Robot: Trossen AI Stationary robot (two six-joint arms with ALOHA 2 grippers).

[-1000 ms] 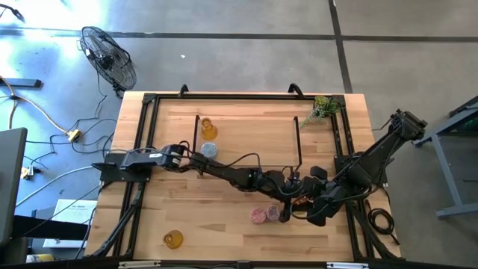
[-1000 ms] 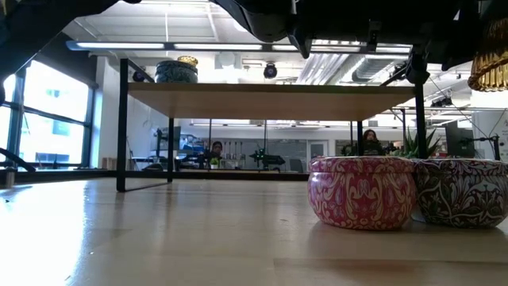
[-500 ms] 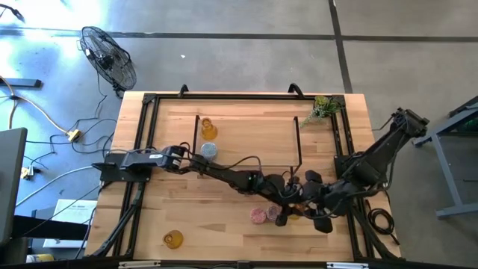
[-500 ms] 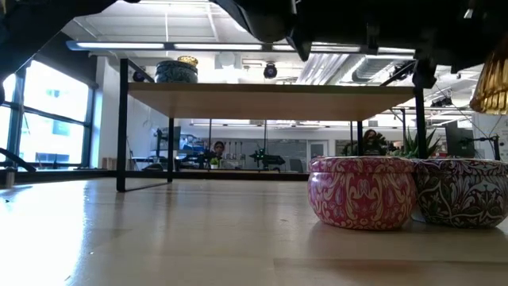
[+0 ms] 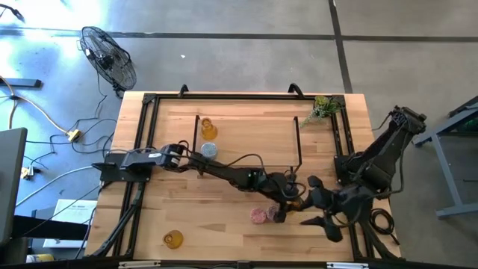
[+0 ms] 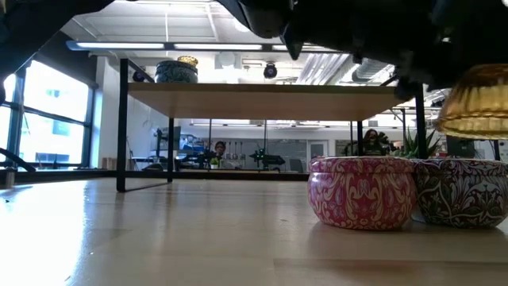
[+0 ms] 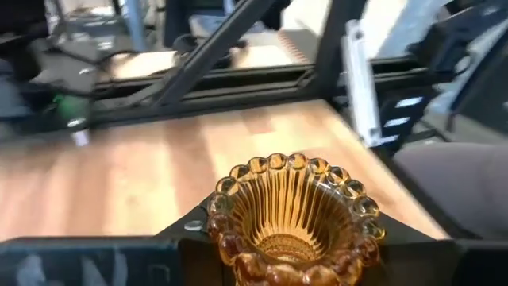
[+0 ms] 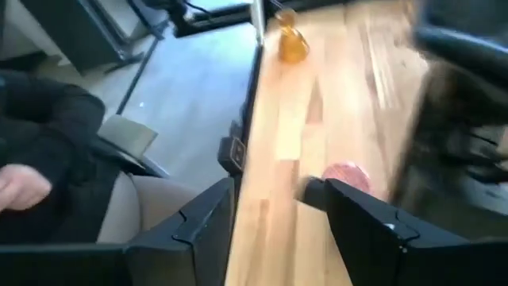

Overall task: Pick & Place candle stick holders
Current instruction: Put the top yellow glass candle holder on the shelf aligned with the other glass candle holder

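My left gripper [image 5: 290,200] reaches across the table and is shut on an amber glass holder [image 7: 294,210] with a beaded rim. In the low view the amber holder [image 6: 476,99] hangs above the purple holder [image 6: 462,191]. The pink holder [image 5: 259,215] rests on its base on the table beside the purple one. My right gripper [image 5: 323,209] is open and empty just right of the held holder. A second amber holder [image 5: 208,128] and the blue one [image 5: 210,150] stand on the shelf, and a third amber one [image 5: 173,239] stands near the front left edge. My left gripper pinches the amber holder between its two fingers, by the ribbed body just under the beaded rim [image 7: 225,238]. The open cup faces the wrist camera. The holder is lifted clear of the table.
A black-framed wooden shelf [image 6: 270,99] stands over the table's middle. A green plant sprig [image 5: 323,108] lies at the far right corner. A fan [image 5: 108,56] stands on the floor beyond the far left corner. A person's dark sleeve [image 8: 48,143] shows beyond the table edge.
My right gripper has drawn back from the amber holder toward the table's near right corner. The amber holder has passed from my right gripper into my left gripper and has come lower, closer above the purple holder.
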